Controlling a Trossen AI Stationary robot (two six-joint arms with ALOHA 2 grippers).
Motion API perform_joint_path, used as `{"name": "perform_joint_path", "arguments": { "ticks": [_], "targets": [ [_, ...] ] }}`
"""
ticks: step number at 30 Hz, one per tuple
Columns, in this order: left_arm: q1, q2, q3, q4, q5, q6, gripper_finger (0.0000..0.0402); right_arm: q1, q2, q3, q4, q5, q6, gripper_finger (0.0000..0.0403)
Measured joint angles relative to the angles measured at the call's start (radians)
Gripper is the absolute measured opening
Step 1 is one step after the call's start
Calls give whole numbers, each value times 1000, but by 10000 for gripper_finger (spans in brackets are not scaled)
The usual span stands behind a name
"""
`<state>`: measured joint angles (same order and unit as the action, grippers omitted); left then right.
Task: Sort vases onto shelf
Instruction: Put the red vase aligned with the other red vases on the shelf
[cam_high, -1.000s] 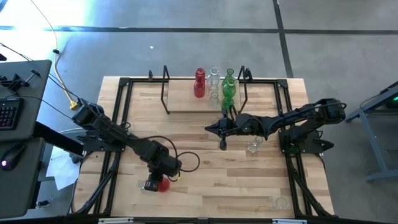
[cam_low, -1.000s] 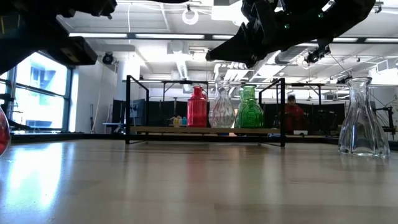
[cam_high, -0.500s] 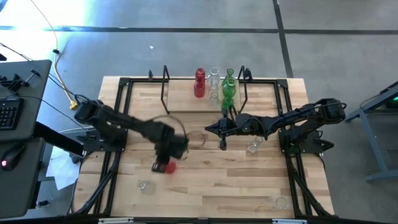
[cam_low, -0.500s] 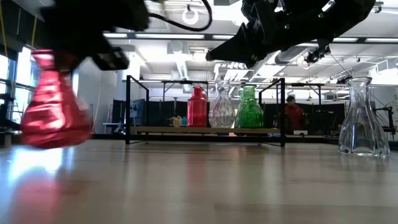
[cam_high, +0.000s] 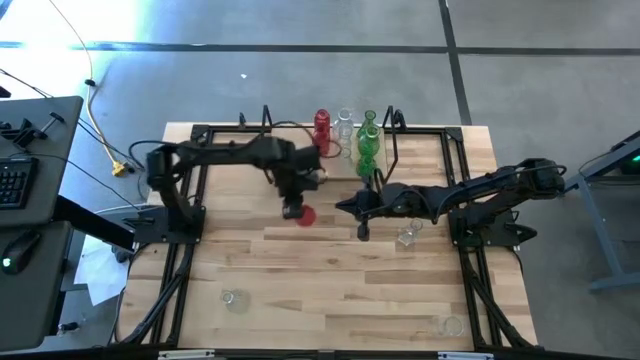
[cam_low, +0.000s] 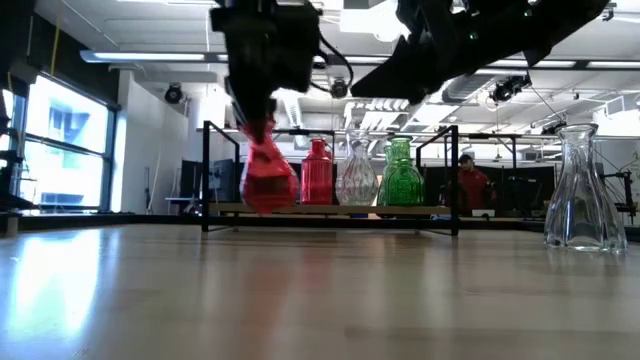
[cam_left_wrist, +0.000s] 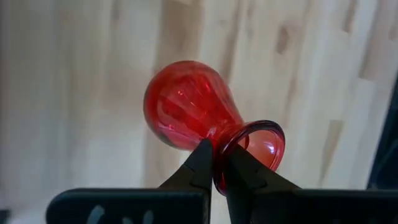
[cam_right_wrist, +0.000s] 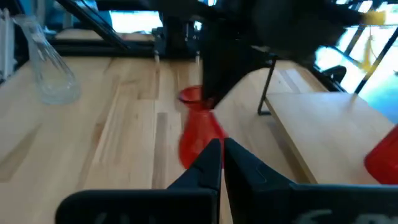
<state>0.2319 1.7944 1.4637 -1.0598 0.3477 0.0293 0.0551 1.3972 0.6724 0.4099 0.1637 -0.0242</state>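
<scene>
My left gripper is shut on a red vase and holds it above the table's middle, just in front of the shelf. In the low view the red vase hangs tilted before the shelf. On the shelf board a red vase, a clear vase and a green vase stand on their bases. My right gripper hovers shut and empty right of the held vase. My left gripper pinches the red vase's mouth rim, one finger inside the mouth and the other outside by the neck. The fingers come steeply from above. The vase hangs below them, tilted, belly lowest, clear of the table.
Loose clear vases stand on the table: one by the right arm, one near the front left, one at the front right corner. Black wire frames close the shelf's two ends. Black rails run along the table's sides.
My left gripper has swung from the table's near left toward the far edge and the right, up to the shelf's front. The red vase, which stood on the table under it, has gone along, lifted clear and hanging tilted.
</scene>
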Motion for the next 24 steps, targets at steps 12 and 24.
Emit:
{"name": "perform_joint_path", "arguments": {
  "ticks": [12,24],
  "targets": [
    [85,244,264,-152,-30,163,6,0,0,0,-41,11,20,0],
    [89,268,273,-147,-36,175,55,0,0,0,-57,10,40,0]
  ]
}}
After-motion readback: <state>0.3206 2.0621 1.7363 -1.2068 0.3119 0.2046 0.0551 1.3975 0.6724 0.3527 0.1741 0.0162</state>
